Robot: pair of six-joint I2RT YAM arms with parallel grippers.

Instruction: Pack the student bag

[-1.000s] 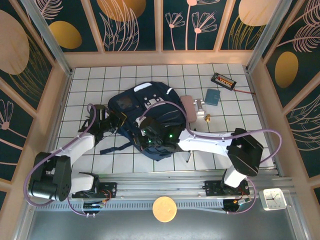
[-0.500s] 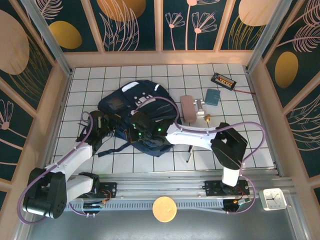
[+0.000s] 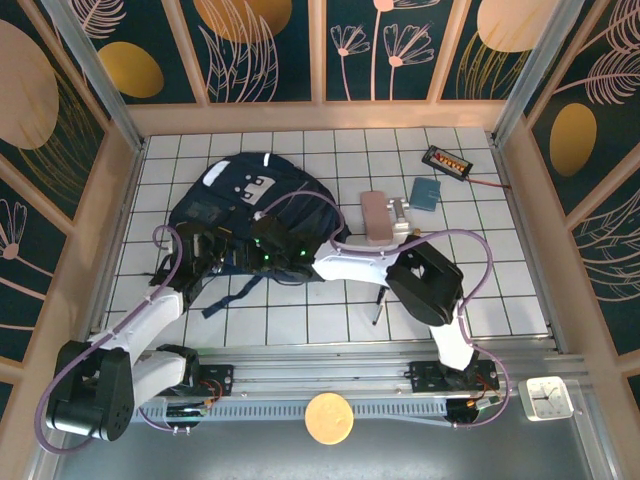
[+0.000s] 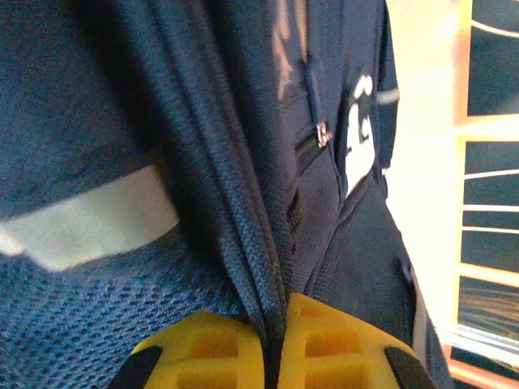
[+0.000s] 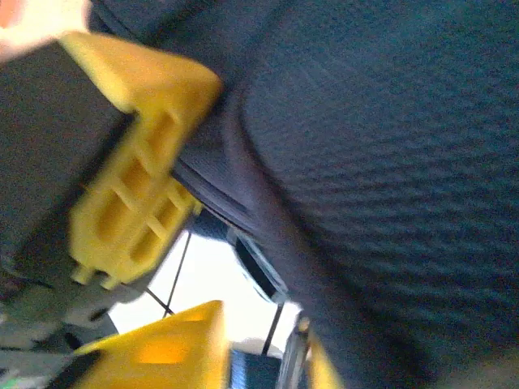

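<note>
Bag (image 3: 232, 195) has slid up and left across the table (image 3: 470, 290) since the earlier frame, and both arms went with it. It now lies far-left, near the side wall.

Left gripper (image 4: 273, 324) is pressed together on a dark ridge of bag fabric (strap or seam, we can't tell which). Right gripper (image 3: 268, 252) is at the bag's near edge with jaws spread, gripping nothing we can see.

Risks, as we judge them:
- With only one pinch, a further pull drags the whole bag instead of opening it.
- The thin fold could slip out of the pinch.

The bag's near edge is under the arms and the right wrist view is blurred. We can't tell if the zip is open.
</note>
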